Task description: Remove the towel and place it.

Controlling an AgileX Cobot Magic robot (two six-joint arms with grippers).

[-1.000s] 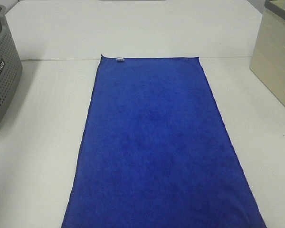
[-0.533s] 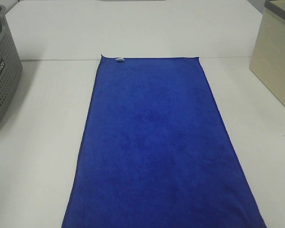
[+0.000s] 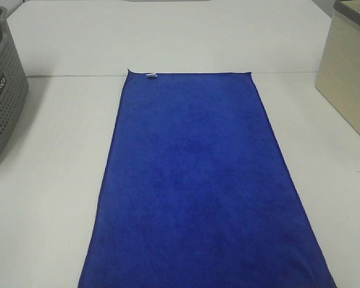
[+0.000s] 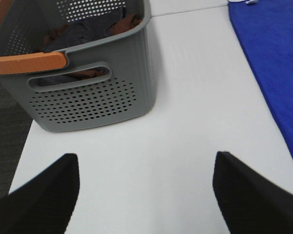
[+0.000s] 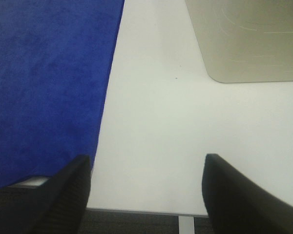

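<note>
Towel (image 3: 198, 186): one, spread flat on the table (image 3: 48, 198). Beside it, two tools hang apart and empty: left tool (image 4: 146, 180), right tool (image 5: 146, 187). Farther off, one grey basket (image 3: 3, 90) left of the towel, one beige box (image 3: 348, 78) right.

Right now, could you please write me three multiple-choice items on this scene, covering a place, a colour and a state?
1. Where does the grey basket stand relative to the towel in the high view?
A. On its left
B. On top of it
C. On its right

2. What colour is the basket's handle?
A. Green
B. Orange
C. White

3. How does the towel lie?
A. Rolled up
B. Hanging from a gripper
C. Spread flat on the table

Answers:
1. A, the basket sits at the left edge, apart from the towel.
2. B, the left wrist view shows it orange.
3. C, it lies smooth; the left gripper and right gripper stand open and empty.
</note>
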